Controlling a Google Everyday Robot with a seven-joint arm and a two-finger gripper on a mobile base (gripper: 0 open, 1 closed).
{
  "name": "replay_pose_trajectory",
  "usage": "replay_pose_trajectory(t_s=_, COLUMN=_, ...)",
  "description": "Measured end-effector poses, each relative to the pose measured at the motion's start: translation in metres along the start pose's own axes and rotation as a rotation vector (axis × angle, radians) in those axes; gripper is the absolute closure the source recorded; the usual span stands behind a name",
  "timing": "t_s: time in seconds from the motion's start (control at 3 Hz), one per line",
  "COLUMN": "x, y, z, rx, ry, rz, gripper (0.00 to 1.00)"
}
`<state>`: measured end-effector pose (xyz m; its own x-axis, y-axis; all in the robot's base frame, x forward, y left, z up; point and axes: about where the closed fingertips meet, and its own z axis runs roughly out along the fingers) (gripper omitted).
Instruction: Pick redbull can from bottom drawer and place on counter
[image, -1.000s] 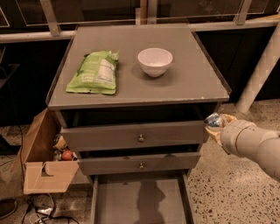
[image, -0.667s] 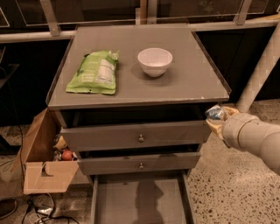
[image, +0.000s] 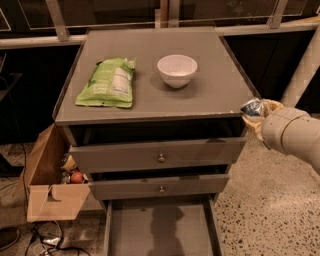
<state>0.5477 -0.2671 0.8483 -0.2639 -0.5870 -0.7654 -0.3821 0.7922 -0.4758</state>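
My gripper (image: 256, 114) is at the right of the cabinet, level with the counter's front right corner, and it is shut on the redbull can (image: 252, 107), whose shiny silver end and blue side show just beyond the arm's pale sleeve. The can hangs just off the counter (image: 220, 85) edge, not over it. The bottom drawer (image: 160, 230) stands pulled out below, its flat grey floor bare. The fingers show on both sides of the can.
A green snack bag (image: 107, 82) lies on the counter's left half and a white bowl (image: 177, 70) stands near the middle back. Two knobbed upper drawers (image: 160, 156) are slightly open. An open cardboard box (image: 47, 175) with small items sits on the floor at left.
The arm has risen and moved slightly right and back, carrying the can from upper-drawer height up to the level of the counter's edge.
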Motion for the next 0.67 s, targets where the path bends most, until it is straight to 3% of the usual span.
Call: replay_pose_trajectory(t_s=0.67, x=-0.037, y=-0.03, z=0.032, rx=-0.068, ry=-0.024, rz=0.011, gripper=1.0)
